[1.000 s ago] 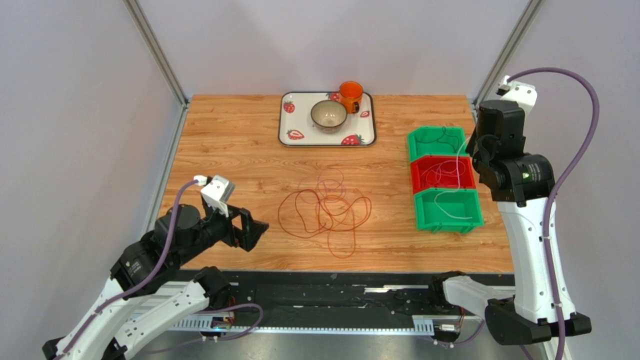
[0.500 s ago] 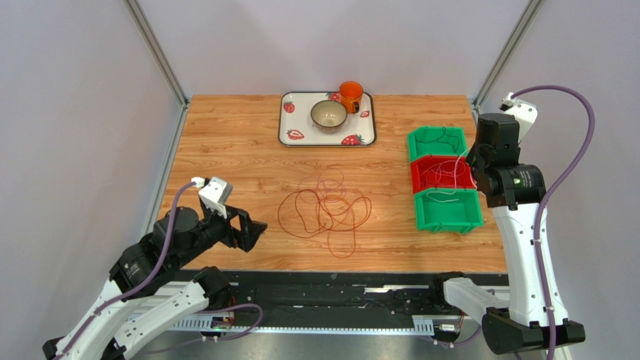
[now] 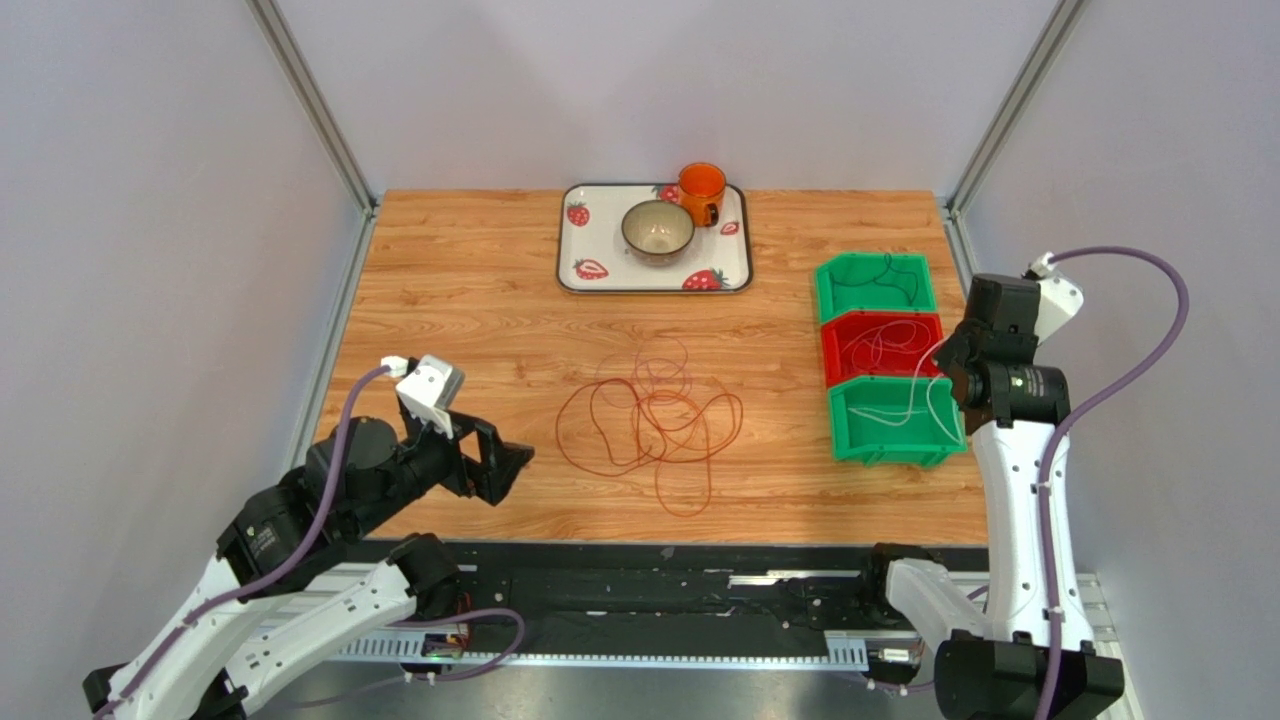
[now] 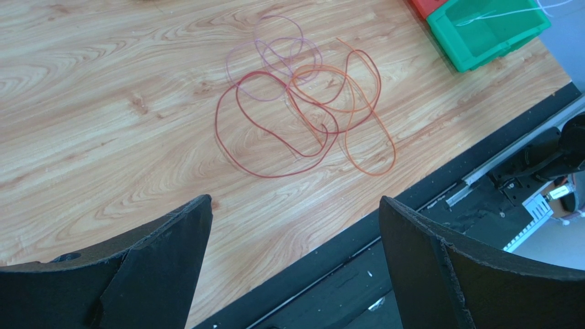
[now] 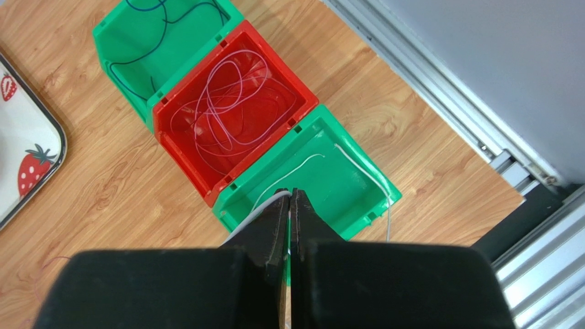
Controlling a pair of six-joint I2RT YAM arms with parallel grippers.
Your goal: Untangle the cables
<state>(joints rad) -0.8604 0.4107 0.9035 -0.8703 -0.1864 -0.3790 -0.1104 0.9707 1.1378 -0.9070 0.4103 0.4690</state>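
A tangle of thin red, orange and pale pink cables (image 3: 654, 425) lies in loose loops on the wooden table; it also shows in the left wrist view (image 4: 302, 116). My left gripper (image 3: 511, 458) is open and empty, near the table's front edge, left of the tangle (image 4: 295, 202). My right gripper (image 5: 289, 193) is shut on a white cable (image 5: 302, 164) above the near green bin (image 5: 233, 205). The cable trails into that bin and over its right rim. In the top view the right gripper (image 3: 950, 375) hangs at the bins' right side.
Three bins stand in a row at the right: far green (image 3: 830, 293) with a dark cable, red (image 3: 831, 353) with pale looped cables, near green (image 3: 887, 446). A strawberry tray (image 3: 579, 255) with a bowl (image 3: 658, 228) and an orange mug (image 3: 700, 191) sits at the back.
My right arm has come down and toward the near edge, carrying the white cable from over the red bin to over the near green bin. The left arm has barely moved.
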